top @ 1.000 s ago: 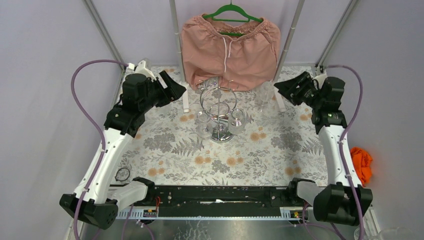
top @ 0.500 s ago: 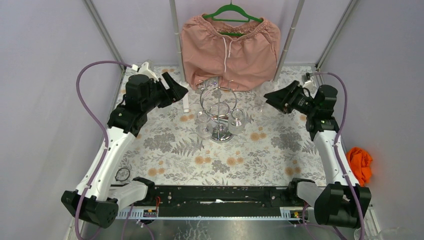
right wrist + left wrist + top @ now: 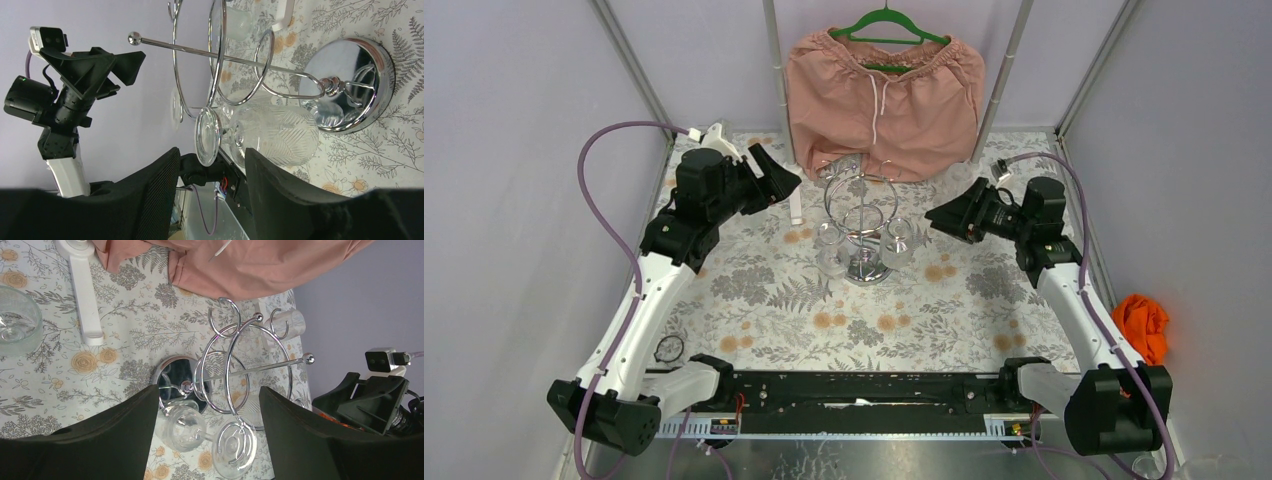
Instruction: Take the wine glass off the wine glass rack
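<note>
The chrome wine glass rack (image 3: 864,215) stands mid-table on its round mirrored base (image 3: 868,268). Two clear wine glasses hang upside down from its rings, one on the left (image 3: 829,250) and one on the right (image 3: 896,243). My left gripper (image 3: 781,184) is open and empty, to the left of the rack; in the left wrist view (image 3: 207,440) the left glass (image 3: 186,427) shows between its fingers. My right gripper (image 3: 936,219) is open and empty, close to the rack's right side; in the right wrist view (image 3: 210,200) the patterned right glass (image 3: 277,134) lies just ahead.
Pink shorts (image 3: 884,95) on a green hanger hang behind the rack. A white bracket (image 3: 796,208) lies left of it. Another glass (image 3: 17,320) stands on the floral cloth, and one more (image 3: 288,322) beyond the rack. Orange cloth (image 3: 1146,325) sits at the right edge.
My right gripper has swung left and nearer, from the back right corner to close beside the rack. My left gripper has shifted slightly towards the rack. The glasses still hang.
</note>
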